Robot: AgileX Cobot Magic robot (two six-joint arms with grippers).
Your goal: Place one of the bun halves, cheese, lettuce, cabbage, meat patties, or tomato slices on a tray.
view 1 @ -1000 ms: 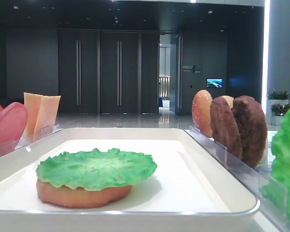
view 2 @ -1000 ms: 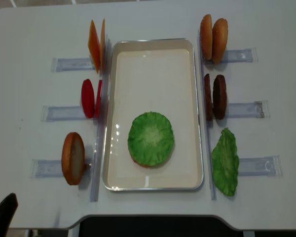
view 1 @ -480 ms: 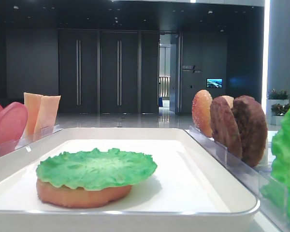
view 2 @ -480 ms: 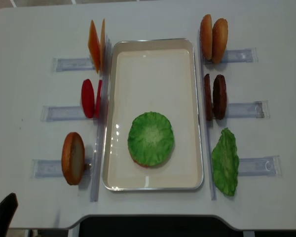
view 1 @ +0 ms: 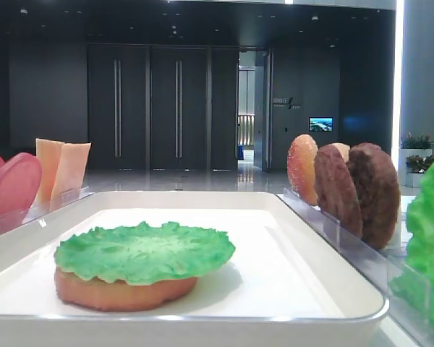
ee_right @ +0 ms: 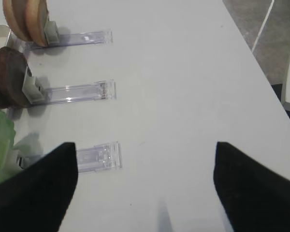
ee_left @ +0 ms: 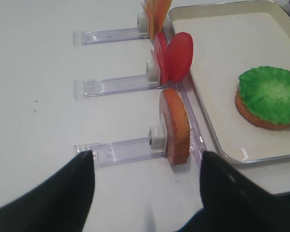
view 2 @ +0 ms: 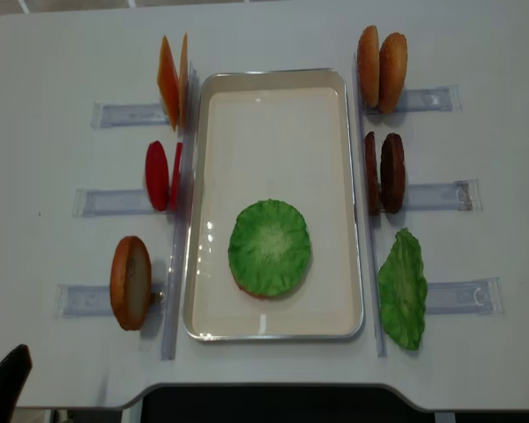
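A green lettuce leaf [view 2: 269, 247] lies on a bun half [view 1: 123, 289] in the near part of the white tray [view 2: 273, 77]. Left of the tray stand cheese slices [view 2: 170, 81], tomato slices [view 2: 159, 174] and one bun half [view 2: 130, 282]. Standing on its right are two bun halves [view 2: 381, 69], meat patties [view 2: 383, 172] and another lettuce leaf [view 2: 402, 288]. Cabbage is out of view. My left gripper [ee_left: 146, 159] hangs open over the table, just short of the left bun half [ee_left: 176, 125]. My right gripper [ee_right: 145, 147] is open over bare table right of the holders.
Each standing item sits in a clear plastic holder strip [view 2: 123, 115]; those strips [ee_right: 77, 92] run outward from both long sides of the tray. A dark shape [view 2: 4, 383] shows at the table's near left corner. The table's right edge [ee_right: 251, 53] is close to my right gripper.
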